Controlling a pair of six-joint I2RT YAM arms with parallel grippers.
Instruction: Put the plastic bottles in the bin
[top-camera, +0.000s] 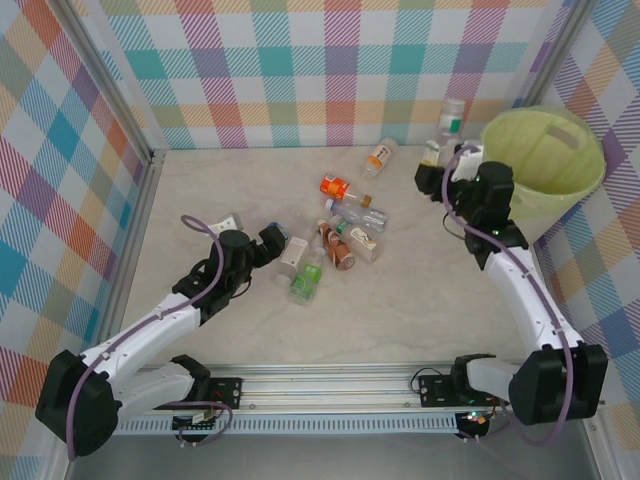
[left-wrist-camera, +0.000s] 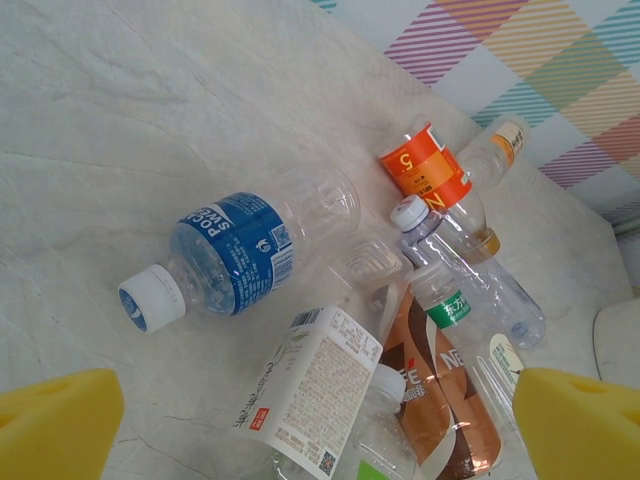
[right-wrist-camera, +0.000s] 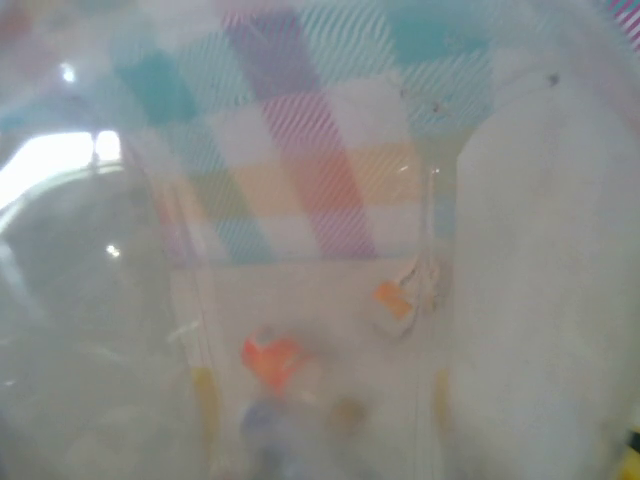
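Clear plastic surface (right-wrist-camera: 520, 250): hard against the right wrist camera and out of focus. The checked wall and two orange blobs read dimly through it. It belongs to the bottle in the right pincer.

Right pincer (top-camera: 460, 168): just left of the bin (top-camera: 545, 150), near its rim. It is pinching a bottle.

Bin: lime-green lining, far right corner of the table (top-camera: 430, 300). Its near wall is partly hidden behind the right arm.

Held bottle: in the right pincer, just left of the bin. Its label is too small to read.

Heap of bottles (top-camera: 340, 235): lies well left of the bin, between it and the left pincer (top-camera: 278, 240).

Orange-and-white bottle (top-camera: 380, 155): on its side apart from the heap, nearer the bin, with its long axis slanting toward the back wall.

Left pincer (left-wrist-camera: 318, 430): spread wide, with yellow pads (left-wrist-camera: 55, 425) at the bottom corners, gripping nothing.

Blue-label bottle (left-wrist-camera: 230, 250): on its side ahead of the left pincer and clear of both pads. Its long axis runs lower left to upper right, with the white cap at the lower-left end.

White-label bottle (left-wrist-camera: 310, 385): on its side straight ahead between the pads, cut off by the bottom edge.

Brown-label bottle (left-wrist-camera: 440, 400): touches the white-label bottle on the right, its lower end cut off.

Green-label bottle (left-wrist-camera: 450, 308) and orange-label bottle (left-wrist-camera: 425, 165): lie beyond these, overlapping, so their outlines are hard to separate.
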